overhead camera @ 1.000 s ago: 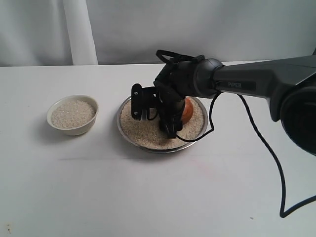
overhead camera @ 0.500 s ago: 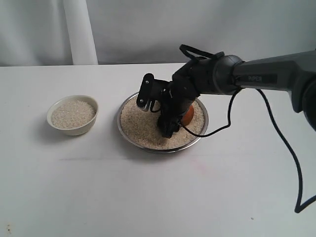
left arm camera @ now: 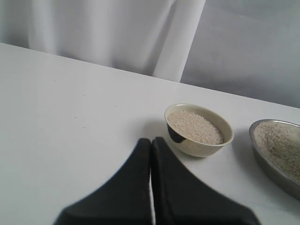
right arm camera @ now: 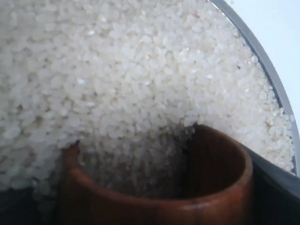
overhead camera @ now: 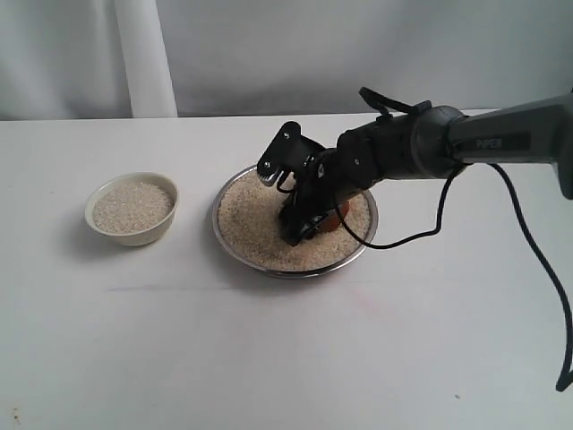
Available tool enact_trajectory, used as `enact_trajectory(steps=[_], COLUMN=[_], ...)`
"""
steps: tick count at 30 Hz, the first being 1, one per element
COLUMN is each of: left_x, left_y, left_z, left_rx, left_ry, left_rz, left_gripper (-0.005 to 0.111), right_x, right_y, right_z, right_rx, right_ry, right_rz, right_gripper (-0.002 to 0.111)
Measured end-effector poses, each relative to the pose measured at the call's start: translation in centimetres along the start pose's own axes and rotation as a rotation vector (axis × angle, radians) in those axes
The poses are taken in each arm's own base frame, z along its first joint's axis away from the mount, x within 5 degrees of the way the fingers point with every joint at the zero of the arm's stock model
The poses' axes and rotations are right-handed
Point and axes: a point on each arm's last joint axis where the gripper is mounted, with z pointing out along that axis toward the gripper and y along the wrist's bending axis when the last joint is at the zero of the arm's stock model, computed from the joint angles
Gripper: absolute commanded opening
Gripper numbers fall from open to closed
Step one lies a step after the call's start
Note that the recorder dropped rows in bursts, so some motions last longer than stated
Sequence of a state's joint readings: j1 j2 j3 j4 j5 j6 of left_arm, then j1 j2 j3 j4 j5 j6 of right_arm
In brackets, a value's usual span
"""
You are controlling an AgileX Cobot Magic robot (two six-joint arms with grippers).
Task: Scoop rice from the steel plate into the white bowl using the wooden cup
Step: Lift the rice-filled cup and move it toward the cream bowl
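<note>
Wooden cup (right arm camera: 159, 208), clamped in right gripper (overhead camera: 312, 222), lies tilted in rice (right arm camera: 117, 70).

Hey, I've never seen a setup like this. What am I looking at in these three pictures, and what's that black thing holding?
It is a robot with two arms, each ending in a pincer. One picture comes from a camera off the arms; the other two from cameras on the wrists. On the white table stand a steel plate of rice and a small bowl, also holding rice. The right pincer grips a wooden cup tipped into the plate's rice; its wrist view shows grains inside the cup. The left pincer is shut and empty, with the bowl ahead of it.
</note>
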State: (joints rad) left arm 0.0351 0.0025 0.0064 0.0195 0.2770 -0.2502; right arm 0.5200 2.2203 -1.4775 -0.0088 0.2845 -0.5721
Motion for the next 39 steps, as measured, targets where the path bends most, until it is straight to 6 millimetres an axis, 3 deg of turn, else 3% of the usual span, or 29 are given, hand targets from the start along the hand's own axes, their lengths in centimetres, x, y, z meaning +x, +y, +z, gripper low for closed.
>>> enact_trajectory(steps=[7,17,21,32,39], left_x=[0.0,0.0,0.0,0.0,0.0], left_y=[0.0,0.0,0.0,0.0,0.0], left_z=[0.0,0.0,0.0,0.0,0.0], left_rx=[0.000,0.000,0.000,0.000,0.000], left_ry=[0.000,0.000,0.000,0.000,0.000], left_rz=[0.000,0.000,0.000,0.000,0.000], left_gripper=[0.000,0.000,0.000,0.000,0.000], right_x=[-1.9,-3.9,-4.9,-9.2,-12.8], right_y=[-1.1,-2.0,-1.5,2.7,1.8], right_z=[-3.2,-6.0,-6.6,-7.7,-8.5], right_rx=[0.036,0.081,0.096,0.095,0.101], right_ry=[-0.088,-0.211,-0.263,-0.424,-0.478], right_rz=[0.071,0.148,0.136,0.039,0.008], right_gripper=[0.000,0.000,0.000,0.000,0.000])
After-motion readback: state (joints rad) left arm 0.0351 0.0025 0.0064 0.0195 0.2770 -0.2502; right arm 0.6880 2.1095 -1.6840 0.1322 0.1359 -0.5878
